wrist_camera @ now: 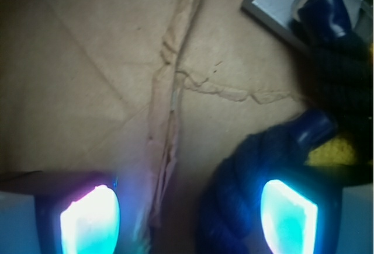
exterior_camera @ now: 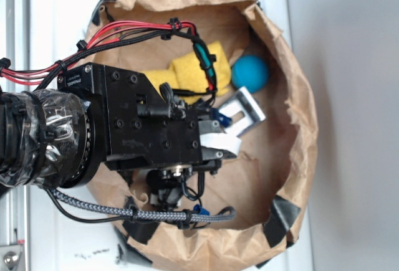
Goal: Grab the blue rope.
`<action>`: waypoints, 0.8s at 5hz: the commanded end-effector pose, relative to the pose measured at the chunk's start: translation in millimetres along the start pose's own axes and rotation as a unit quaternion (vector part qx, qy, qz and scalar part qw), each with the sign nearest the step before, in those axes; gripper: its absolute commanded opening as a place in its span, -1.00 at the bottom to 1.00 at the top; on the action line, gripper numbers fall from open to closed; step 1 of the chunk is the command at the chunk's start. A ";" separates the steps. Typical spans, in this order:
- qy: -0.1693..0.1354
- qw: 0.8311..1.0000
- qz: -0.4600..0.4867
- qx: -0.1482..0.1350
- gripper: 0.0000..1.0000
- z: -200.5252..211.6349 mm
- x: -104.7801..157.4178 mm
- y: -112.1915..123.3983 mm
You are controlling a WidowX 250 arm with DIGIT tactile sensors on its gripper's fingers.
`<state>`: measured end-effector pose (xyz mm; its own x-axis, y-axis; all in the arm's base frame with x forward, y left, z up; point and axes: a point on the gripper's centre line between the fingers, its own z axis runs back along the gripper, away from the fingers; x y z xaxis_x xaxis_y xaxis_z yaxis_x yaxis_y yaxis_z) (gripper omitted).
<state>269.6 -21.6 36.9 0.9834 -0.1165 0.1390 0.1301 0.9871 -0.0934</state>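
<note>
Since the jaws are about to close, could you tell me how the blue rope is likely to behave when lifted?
The rope is a thick twisted cord lying curved on the paper, so it will probably flop and dangle from either side of the jaws. Its glossy tips look slick, so gripping the textured middle seems safer. It probably weighs little.

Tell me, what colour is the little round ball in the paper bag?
Teal blue. The ball shows best in the exterior view, beside the yellow cloth.

blue rope [wrist_camera: 251, 178]: dark navy | cloth [exterior_camera: 190, 71]: yellow | ball [exterior_camera: 250, 73]: teal | bag [exterior_camera: 293, 128]: brown
</note>
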 end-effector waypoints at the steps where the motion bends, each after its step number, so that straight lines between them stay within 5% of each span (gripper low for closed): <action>1: -0.091 0.995 0.030 -0.021 1.00 38.4 6.1 25.1; 3: -0.116 0.992 0.044 -0.024 1.00 50.8 -0.1 39.3; 4: -0.096 0.994 0.044 -0.033 1.00 40.0 3.1 43.8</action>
<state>265.1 16.3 57.2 0.9670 -0.0134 0.2545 0.0644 0.9790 -0.1933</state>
